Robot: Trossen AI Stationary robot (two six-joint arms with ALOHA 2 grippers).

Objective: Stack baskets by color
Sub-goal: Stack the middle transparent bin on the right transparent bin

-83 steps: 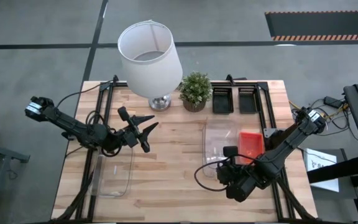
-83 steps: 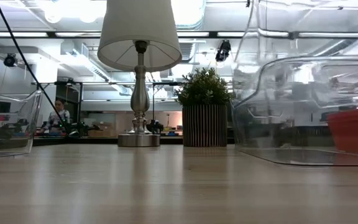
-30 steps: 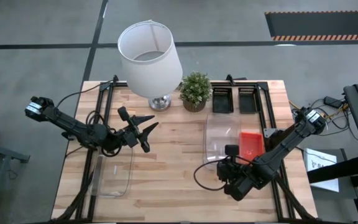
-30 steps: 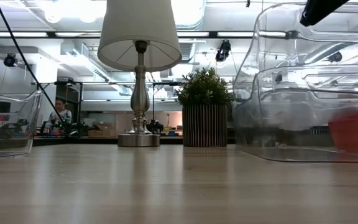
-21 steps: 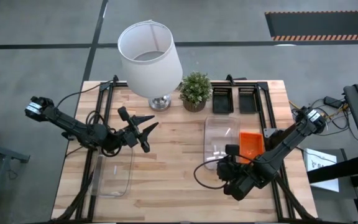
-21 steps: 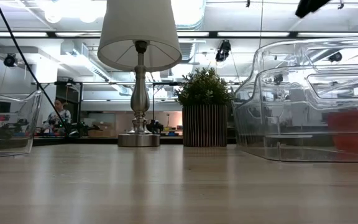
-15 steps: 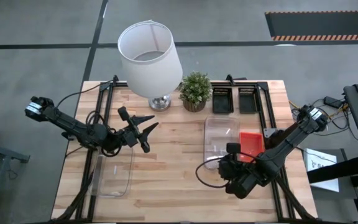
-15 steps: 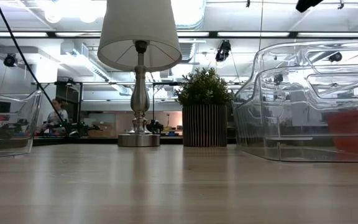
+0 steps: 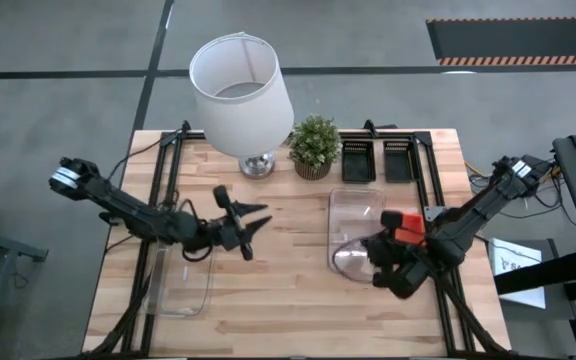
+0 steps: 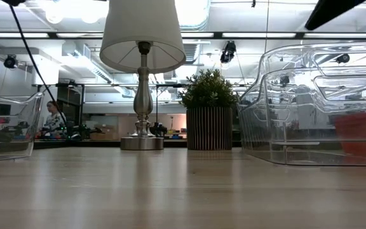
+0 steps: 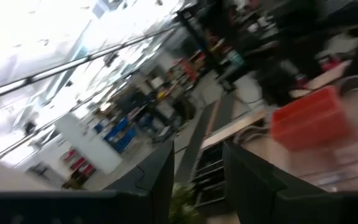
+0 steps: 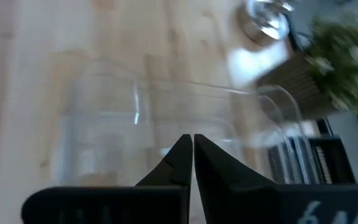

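Clear basket (image 9: pixel 353 228) just beside closed right hand (image 9: pixel 370 243)

A wooden table (image 9: pixel 268 290) stands on a grey concrete floor (image 9: pixel 58 60) with dark seams; bright ceiling lights (image 10: pixel 75 9), ducts and distant workbenches fill the room behind

The counter (image 9: pixel 288 300) is pale wood with a smooth, faintly glossy grain. Beside the lamp's polished metal stem (image 10: pixel 143 105), the shade (image 9: pixel 240 90) looks like matt white cloth. The clear baskets (image 10: pixel 316 108) are glossy transparent plastic; the red-orange basket (image 9: pixel 405 224) next to them is opaque plastic. Behind it, the black baskets (image 9: pixel 358 160) look matt. The right hand (image 12: pixel 189 163) is dark and matt.
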